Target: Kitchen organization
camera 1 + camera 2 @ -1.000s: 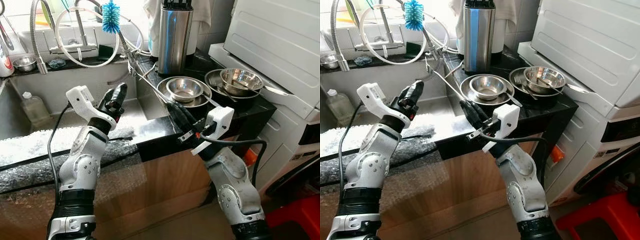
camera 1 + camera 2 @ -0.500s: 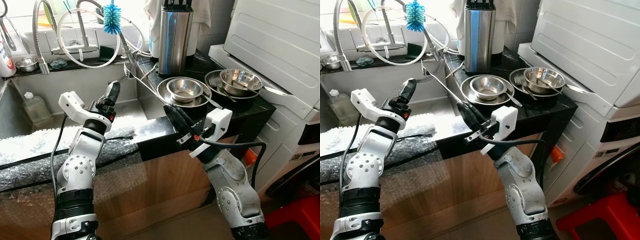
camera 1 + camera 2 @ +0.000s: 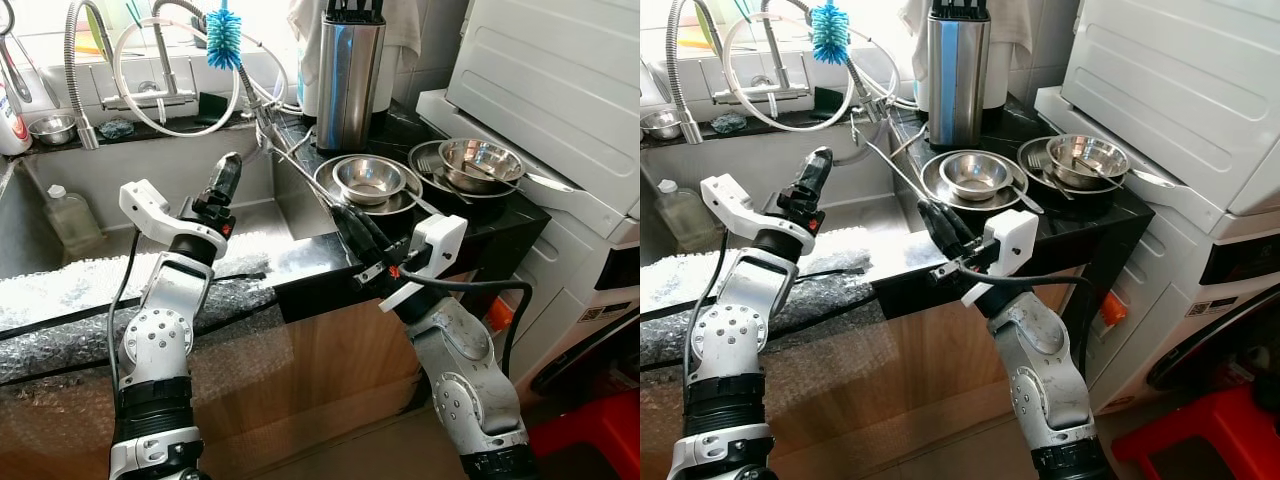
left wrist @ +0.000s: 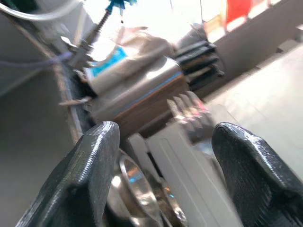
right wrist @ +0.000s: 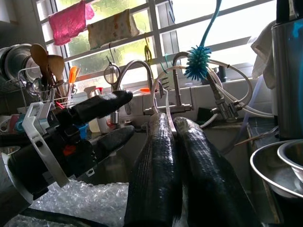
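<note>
Approach stage, fork held by the right; right gripper [image 3: 352,226], fingers pressed together, hovers at the counter [image 3: 500,215] front edge near the bowl [image 3: 369,178]; left gripper [image 3: 224,182] spread wide over the sink [image 3: 150,215]; next, I judge, left reaches for the fork and grasps it.

I can't read any text, label, brand or number from here; the print on the white container [image 3: 10,118] at the sink's far left is too small and cut off to make out.
</note>
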You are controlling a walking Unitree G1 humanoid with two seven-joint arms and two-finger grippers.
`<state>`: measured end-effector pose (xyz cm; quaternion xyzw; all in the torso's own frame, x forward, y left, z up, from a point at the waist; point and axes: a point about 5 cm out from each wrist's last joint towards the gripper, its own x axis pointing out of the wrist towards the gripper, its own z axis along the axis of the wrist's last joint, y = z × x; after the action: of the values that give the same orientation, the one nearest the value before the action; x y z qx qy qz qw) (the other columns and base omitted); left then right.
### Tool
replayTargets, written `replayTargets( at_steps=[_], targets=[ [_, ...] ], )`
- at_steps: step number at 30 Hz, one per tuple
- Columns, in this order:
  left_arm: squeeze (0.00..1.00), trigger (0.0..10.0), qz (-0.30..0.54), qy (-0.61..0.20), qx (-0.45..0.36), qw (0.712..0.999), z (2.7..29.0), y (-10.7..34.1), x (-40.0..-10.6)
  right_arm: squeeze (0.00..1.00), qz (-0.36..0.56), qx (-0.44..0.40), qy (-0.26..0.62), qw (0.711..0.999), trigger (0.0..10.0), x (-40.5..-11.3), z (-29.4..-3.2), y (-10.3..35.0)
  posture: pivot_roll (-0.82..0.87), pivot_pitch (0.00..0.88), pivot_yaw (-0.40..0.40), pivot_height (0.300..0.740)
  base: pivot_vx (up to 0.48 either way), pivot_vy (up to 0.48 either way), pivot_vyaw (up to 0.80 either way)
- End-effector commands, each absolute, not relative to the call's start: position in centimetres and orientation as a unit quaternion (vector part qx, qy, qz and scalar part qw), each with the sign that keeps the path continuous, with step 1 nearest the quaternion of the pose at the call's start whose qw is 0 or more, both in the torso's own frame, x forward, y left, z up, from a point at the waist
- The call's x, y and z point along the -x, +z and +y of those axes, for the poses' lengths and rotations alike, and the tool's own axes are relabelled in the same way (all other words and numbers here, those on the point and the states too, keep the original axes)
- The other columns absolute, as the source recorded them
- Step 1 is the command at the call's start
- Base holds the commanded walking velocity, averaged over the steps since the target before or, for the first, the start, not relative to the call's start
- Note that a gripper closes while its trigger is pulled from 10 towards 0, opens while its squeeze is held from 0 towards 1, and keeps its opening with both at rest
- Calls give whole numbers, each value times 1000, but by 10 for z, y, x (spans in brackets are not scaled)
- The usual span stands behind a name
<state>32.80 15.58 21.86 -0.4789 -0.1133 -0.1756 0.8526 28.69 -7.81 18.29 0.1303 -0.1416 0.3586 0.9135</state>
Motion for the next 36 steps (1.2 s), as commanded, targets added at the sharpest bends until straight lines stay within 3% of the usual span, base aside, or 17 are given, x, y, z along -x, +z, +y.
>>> replayTargets(
  at_steps=[1, 10, 19, 36],
  targets=[
    [0, 10000, -125, -208, 472, 847, 150, 229, -324, 0, -134, -137, 360, 913, 10000, -289, -79, 182, -93, 0, -19, 740, 0, 0, 0],
    [0, 10000, -112, -255, 472, 837, 138, 232, -319, 0, -123, -141, 379, 906, 10000, -287, -77, 180, -95, 0, -20, 740, 0, 0, 0],
    [0, 10000, -86, -268, 448, 849, 132, 224, -316, 0, -129, -141, 383, 904, 10000, -287, -76, 183, -97, 0, -19, 740, 0, 0, 0],
    [0, 10000, -80, -291, 443, 844, 123, 224, -313, 0, -111, -139, 426, 887, 10000, -281, -64, 178, -94, 0, -18, 740, 0, 0, 0]
  ],
)
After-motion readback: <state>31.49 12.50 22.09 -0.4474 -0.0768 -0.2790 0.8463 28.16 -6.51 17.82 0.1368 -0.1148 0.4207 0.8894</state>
